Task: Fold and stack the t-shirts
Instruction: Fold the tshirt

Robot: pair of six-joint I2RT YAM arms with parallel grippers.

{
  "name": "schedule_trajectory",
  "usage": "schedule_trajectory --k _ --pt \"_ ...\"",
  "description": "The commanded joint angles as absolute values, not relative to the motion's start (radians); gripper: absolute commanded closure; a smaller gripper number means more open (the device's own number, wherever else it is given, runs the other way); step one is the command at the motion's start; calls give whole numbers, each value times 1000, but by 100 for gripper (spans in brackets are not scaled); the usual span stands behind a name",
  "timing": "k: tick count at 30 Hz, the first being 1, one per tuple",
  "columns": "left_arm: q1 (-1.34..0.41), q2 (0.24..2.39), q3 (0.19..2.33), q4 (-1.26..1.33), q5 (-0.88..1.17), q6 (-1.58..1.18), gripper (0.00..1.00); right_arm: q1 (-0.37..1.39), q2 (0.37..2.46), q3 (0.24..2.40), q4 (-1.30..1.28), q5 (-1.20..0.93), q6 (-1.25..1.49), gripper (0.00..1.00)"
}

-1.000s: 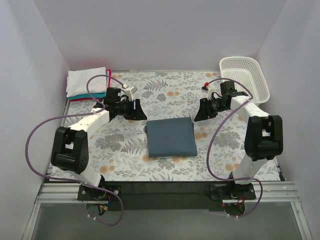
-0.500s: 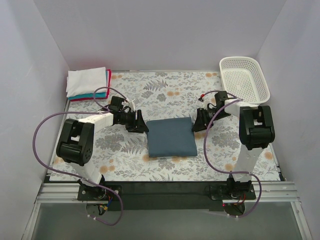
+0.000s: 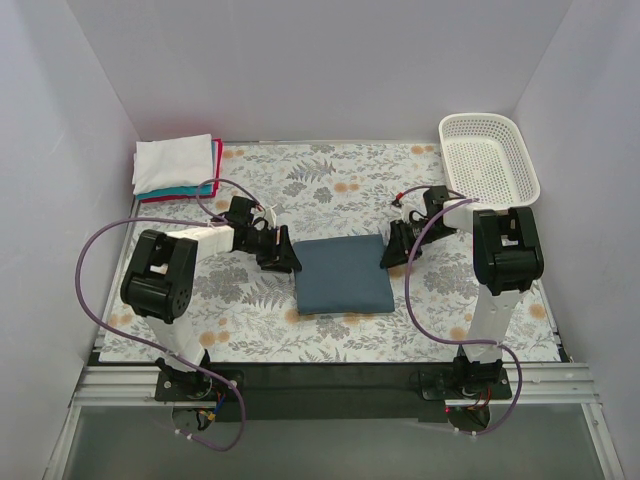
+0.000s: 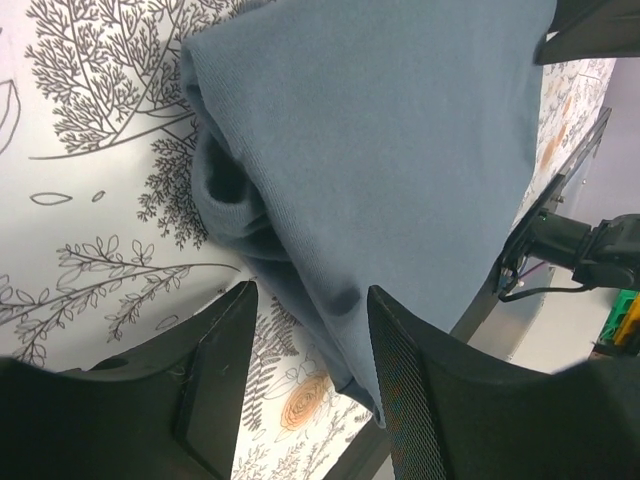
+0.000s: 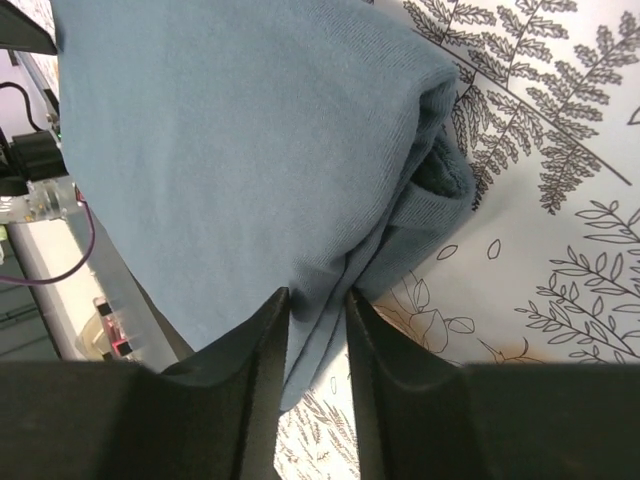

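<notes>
The dark slate-blue t-shirt (image 3: 343,273) lies folded into a rectangle at the middle of the table. My left gripper (image 3: 285,262) is low at its left edge. In the left wrist view (image 4: 308,300) the jaws are open and straddle the shirt's (image 4: 380,130) folded edge. My right gripper (image 3: 392,253) is at the shirt's right edge. In the right wrist view (image 5: 318,298) the jaws are close together, closing on the layered edge of the shirt (image 5: 230,140). A stack of folded white, teal and red t-shirts (image 3: 176,165) sits at the back left corner.
A white plastic mesh basket (image 3: 490,155) stands at the back right corner. The floral tablecloth (image 3: 330,185) covers the table, with white walls on three sides. Purple cables loop beside both arms.
Both grippers have come down and inward from behind the shirt to its left and right edges. The right jaws are now closing on the cloth. The shirt itself has not moved.
</notes>
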State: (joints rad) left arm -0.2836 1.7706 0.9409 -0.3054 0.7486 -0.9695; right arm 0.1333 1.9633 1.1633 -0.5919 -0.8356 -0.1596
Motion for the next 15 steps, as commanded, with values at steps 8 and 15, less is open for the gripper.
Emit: schedule_trajectory --k 8,15 --pt "-288 1776 977 -291 750 -982 69 138 1934 1189 -584 -877 -153 99" --pt "-288 1735 954 -287 712 -973 100 133 1861 1160 -598 -850 -175 99"
